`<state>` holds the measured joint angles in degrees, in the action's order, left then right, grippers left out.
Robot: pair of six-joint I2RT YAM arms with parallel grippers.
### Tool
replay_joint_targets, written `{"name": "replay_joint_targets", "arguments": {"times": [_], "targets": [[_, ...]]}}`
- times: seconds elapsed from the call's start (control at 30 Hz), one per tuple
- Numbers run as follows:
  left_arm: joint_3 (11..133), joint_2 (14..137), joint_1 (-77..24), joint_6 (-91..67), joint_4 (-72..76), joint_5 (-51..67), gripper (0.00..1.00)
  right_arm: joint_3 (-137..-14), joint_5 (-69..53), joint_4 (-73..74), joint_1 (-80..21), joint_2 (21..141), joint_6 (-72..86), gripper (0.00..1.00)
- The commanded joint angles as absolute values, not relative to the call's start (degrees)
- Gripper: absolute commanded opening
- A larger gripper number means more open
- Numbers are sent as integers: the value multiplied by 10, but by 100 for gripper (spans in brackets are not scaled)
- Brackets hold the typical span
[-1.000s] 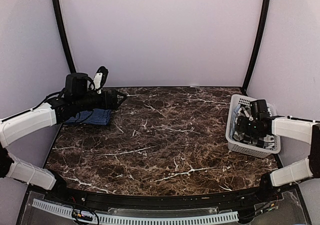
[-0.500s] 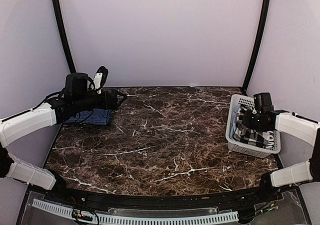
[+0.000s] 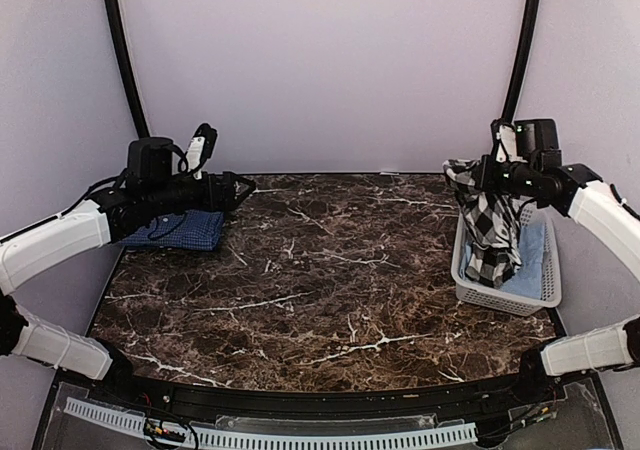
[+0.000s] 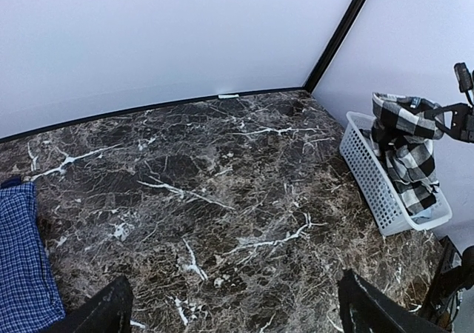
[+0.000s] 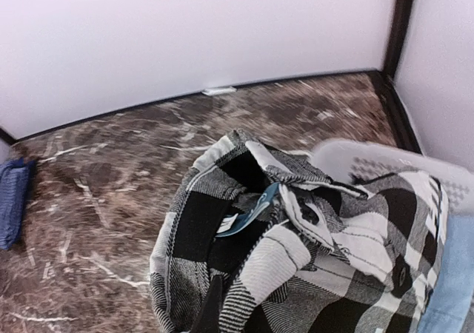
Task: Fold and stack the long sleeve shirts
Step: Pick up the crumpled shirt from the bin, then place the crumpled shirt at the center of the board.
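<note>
The dark marble counter (image 3: 330,270) carries a white basket (image 3: 497,295) at its right edge; the black-and-white checked shirt (image 3: 490,220) hangs bunched from the right jaws, which are clamped on its top, its tail down in the basket; the blue shirt (image 3: 195,232) lies folded at the left rear, beneath the left jaws, spread wide and empty.

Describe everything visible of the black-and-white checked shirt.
The black-and-white checked shirt is soft cloth with large checks, crumpled and unfolded. It hangs bunched from the shut right gripper, its lower end inside the white slotted basket beside light blue cloth. A teal tag shows among its top folds.
</note>
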<state>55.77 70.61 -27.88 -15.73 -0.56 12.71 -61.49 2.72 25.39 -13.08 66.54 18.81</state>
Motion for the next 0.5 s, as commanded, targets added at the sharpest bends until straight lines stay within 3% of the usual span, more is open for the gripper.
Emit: {"name": "replay_joint_targets", "arguments": {"times": [0.0,0.47], "targets": [[577,709,-279,-158,12,178,95,-720,-51,254,-203,685,128,0],[600,752,-326,-189,99,246,92,-1023,-188,267,-407,844,85,0]]}}
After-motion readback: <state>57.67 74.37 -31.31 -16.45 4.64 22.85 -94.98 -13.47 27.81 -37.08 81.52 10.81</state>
